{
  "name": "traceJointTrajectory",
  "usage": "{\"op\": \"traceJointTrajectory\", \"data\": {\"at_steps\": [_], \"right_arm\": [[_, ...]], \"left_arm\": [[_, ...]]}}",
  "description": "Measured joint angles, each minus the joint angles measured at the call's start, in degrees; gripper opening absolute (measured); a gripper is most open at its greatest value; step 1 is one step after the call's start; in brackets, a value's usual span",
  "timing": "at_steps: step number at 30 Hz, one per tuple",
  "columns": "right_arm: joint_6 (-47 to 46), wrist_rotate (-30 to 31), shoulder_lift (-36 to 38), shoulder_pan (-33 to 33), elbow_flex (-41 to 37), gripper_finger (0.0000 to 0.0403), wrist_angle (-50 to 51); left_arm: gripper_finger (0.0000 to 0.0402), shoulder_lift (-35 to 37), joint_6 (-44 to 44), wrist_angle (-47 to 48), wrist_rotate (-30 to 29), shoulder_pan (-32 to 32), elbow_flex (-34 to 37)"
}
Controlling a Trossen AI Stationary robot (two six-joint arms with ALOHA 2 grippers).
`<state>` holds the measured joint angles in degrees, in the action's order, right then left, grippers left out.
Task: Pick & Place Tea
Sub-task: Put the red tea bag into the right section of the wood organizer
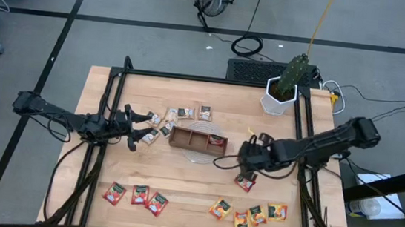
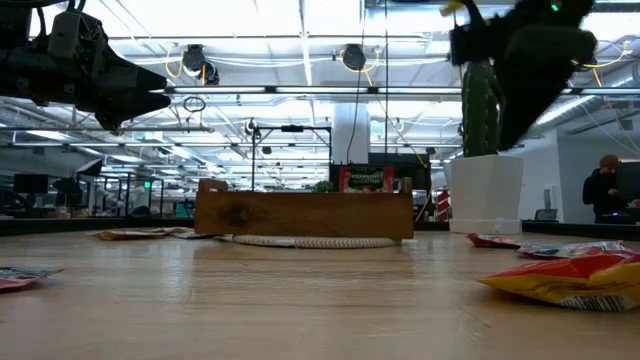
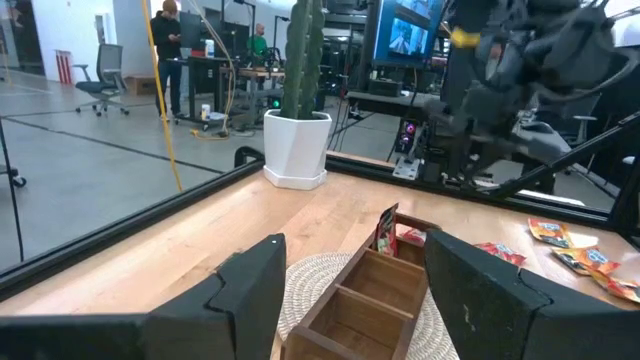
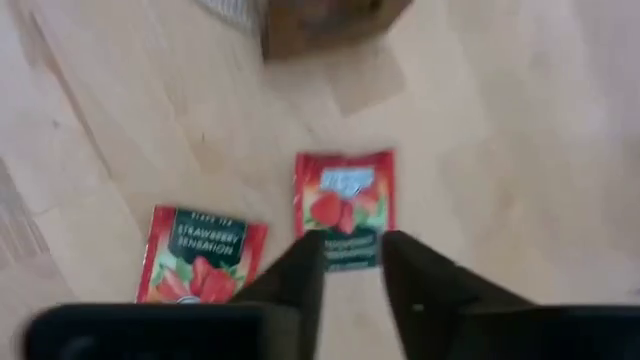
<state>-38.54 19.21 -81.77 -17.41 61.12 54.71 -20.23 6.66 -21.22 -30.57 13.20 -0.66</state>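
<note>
**Tea sachets around the wooden tray, right gripper low over two red ones**

Table (image 1: 181, 182) of pale wood carries everything, the brown wooden tray (image 1: 198, 141) near its middle on a round woven mat (image 1: 200, 156). A white pot with a cactus (image 1: 283, 91) stands beyond the tray toward the right arm's side. The left gripper (image 1: 135, 128) hangs beside the tray's left end, its fingers (image 3: 250, 290) spread wide with nothing between them, over a cluster of pale beige sachets (image 1: 176, 115) lying beyond that end of the tray. The right gripper (image 1: 246, 160) is just off the tray's right end, its fingers (image 4: 300, 270) a narrow gap apart above a red sachet (image 4: 343, 205), with a second red sachet (image 4: 200, 252) next to it; no sachet is gripped. One red sachet (image 1: 216, 139) stands in the tray's right compartment. On the near side of the tray lie three red sachets (image 1: 136, 196) toward the left and orange-yellow sachets (image 1: 249, 213) toward the right.
</note>
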Motion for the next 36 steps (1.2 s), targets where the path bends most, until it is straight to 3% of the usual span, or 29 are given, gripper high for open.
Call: {"op": "traceJointTrajectory", "data": {"at_steps": [6,11,20,28,36], "right_arm": [[1.7,-4.6,1.4,1.3,-12.4,0.0239,-17.3],[2.8,-5.8,-1.4,3.0,-15.8,0.0283,-21.2],[10.8,-1.2,-8.2,4.1,-15.7,0.0264,-27.6],[7.6,-1.1,-12.5,6.7,-15.5,0.0245,-27.3],[2.1,-3.0,-12.9,7.0,-15.6,0.0168,-26.0]], "left_arm": [[0.0239,0.0,0.0,0.0,0.0,0.0,0.0],[0.0239,0.0,0.0,0.0,0.0,0.0,0.0],[0.0239,0.0,0.0,0.0,0.0,0.0,0.0],[0.0239,0.0,0.0,0.0,0.0,0.0,0.0],[0.0239,0.0,0.0,0.0,0.0,0.0,0.0]]}}
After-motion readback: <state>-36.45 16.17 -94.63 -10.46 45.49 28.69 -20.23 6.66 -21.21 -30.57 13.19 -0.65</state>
